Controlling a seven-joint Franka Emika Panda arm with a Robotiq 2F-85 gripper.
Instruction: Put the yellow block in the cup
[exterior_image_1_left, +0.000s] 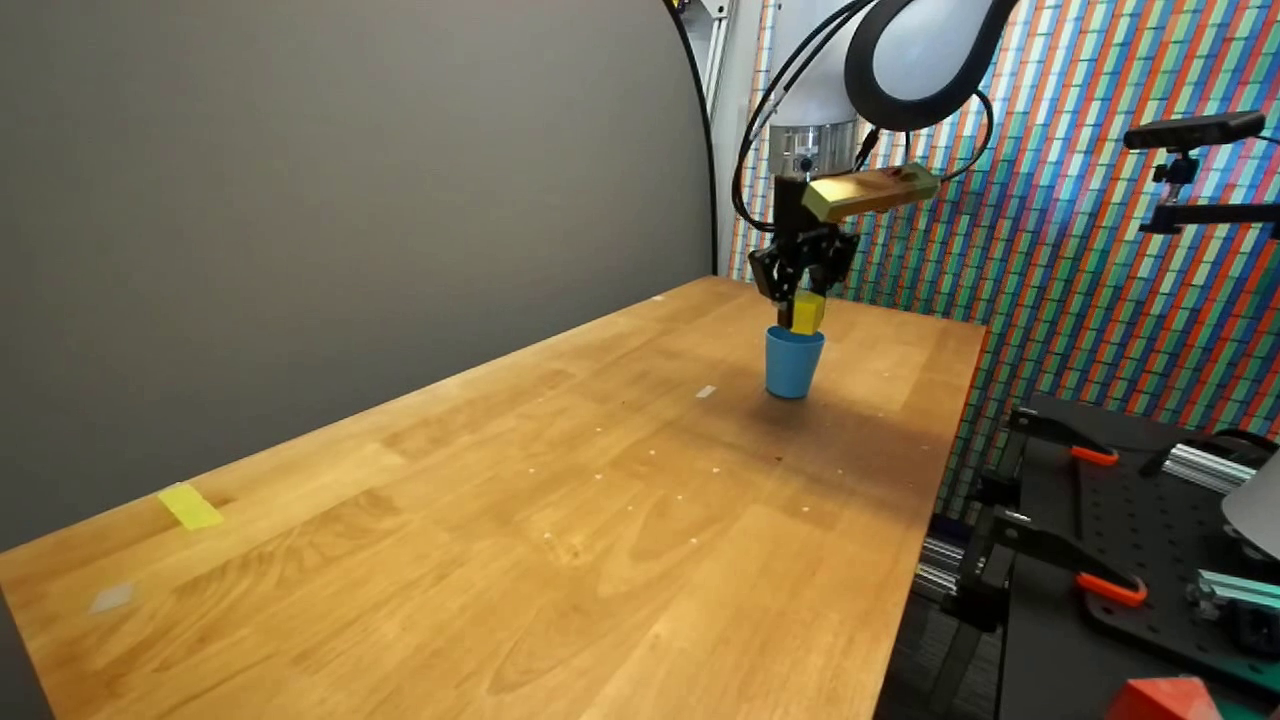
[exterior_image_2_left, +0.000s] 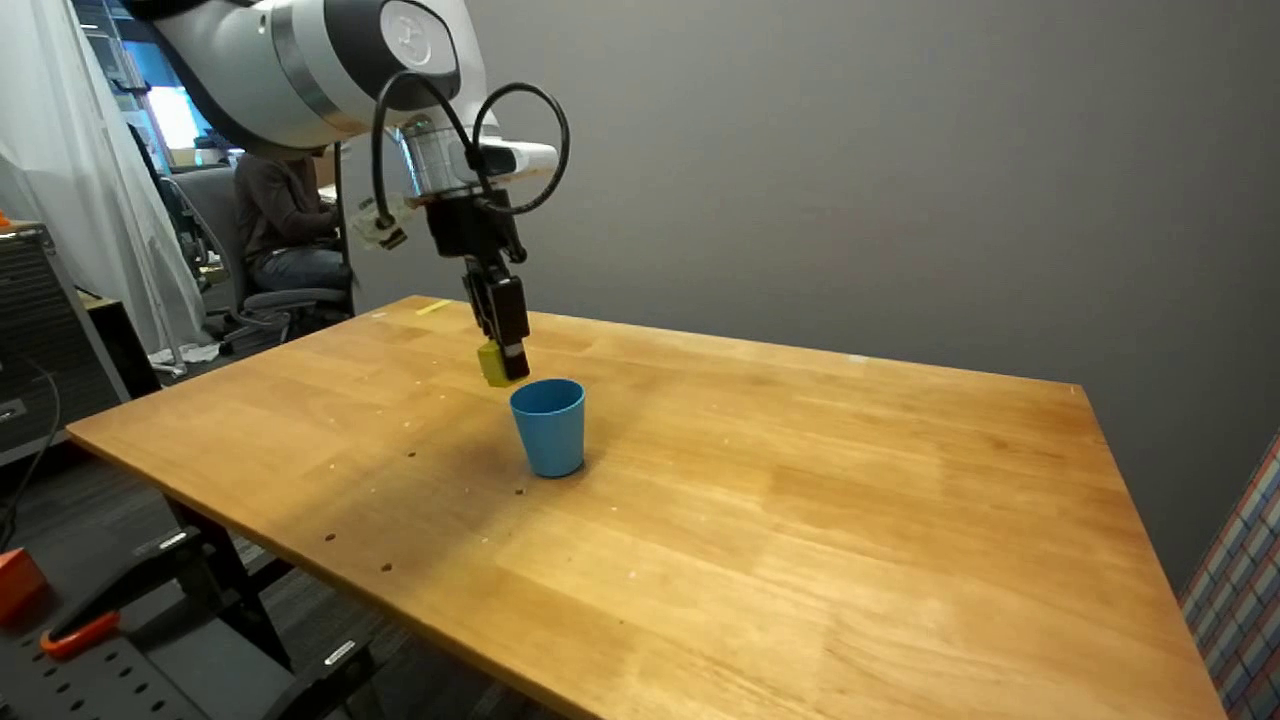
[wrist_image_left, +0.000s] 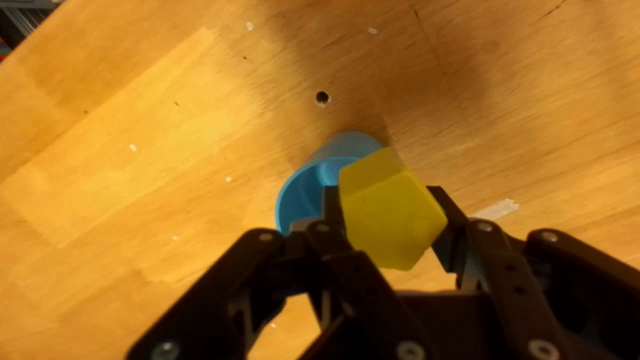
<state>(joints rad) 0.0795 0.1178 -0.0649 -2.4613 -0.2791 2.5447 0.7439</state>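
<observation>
My gripper (wrist_image_left: 386, 207) is shut on the yellow block (wrist_image_left: 387, 212), which sits tilted between the two black fingers. In both exterior views the yellow block (exterior_image_1_left: 808, 313) (exterior_image_2_left: 494, 365) is held just above the rim height of the blue cup (exterior_image_1_left: 793, 365) (exterior_image_2_left: 553, 430). The cup stands upright on the table. In an exterior view the block is up and to one side of the cup's opening. In the wrist view the block and a finger hide part of the cup (wrist_image_left: 348, 144); the visible part of its inside shows nothing in it.
The wooden table (exterior_image_1_left: 500, 560) carries a flat yellow tape patch (exterior_image_1_left: 190, 505) near its far corner and small pale tape pieces (exterior_image_1_left: 706, 392). A grey wall (exterior_image_2_left: 850, 180) stands behind the table. A black side bench with clamps (exterior_image_1_left: 1110, 590) is beside it.
</observation>
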